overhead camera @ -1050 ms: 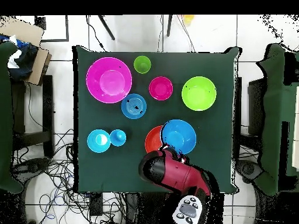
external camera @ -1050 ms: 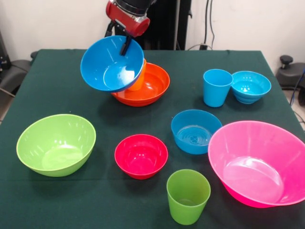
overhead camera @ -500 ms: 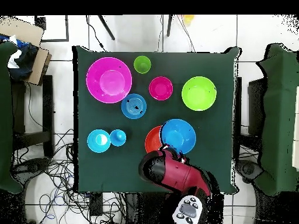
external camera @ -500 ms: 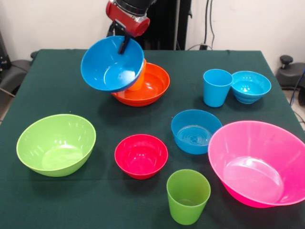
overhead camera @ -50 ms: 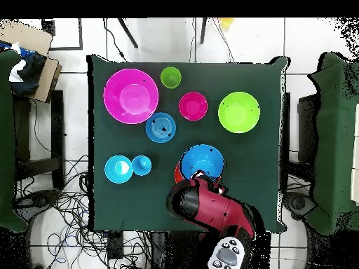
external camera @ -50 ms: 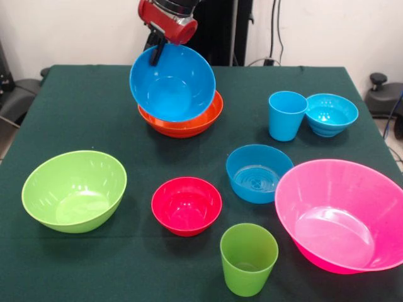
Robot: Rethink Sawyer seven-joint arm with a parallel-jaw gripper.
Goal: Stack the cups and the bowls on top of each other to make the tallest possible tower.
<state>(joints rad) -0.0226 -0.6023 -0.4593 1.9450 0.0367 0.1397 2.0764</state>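
Observation:
My gripper [external camera @ -50 ms: 155, 56] is shut on the far rim of the large blue bowl [external camera @ -50 ms: 173, 85], which hangs tilted with its opening toward the camera. It sits over the wide orange bowl [external camera @ -50 ms: 189, 126] and covers most of it. From above, the blue bowl [overhead camera @ -50 ms: 202, 161] hides nearly all of the orange bowl [overhead camera @ -50 ms: 177, 170], with the red arm just below. Standing apart on the table are the lime green bowl [external camera @ -50 ms: 74, 190], small red bowl [external camera @ -50 ms: 186, 206], green cup [external camera @ -50 ms: 248, 259], medium blue bowl [external camera @ -50 ms: 258, 173], pink bowl [external camera @ -50 ms: 343, 214], light blue cup [external camera @ -50 ms: 286, 116] and turquoise bowl [external camera @ -50 ms: 330, 114].
The dark green table [external camera @ -50 ms: 82, 113] ends close to the pink bowl on the right and to the green cup at the front. Chairs [overhead camera @ -50 ms: 14, 140] stand at both sides of the table in the overhead view, and cables lie on the floor.
The large blue bowl has shifted from partly over the orange bowl to over most of it. The bowl now tilts more upright and covers the orange bowl's inside.

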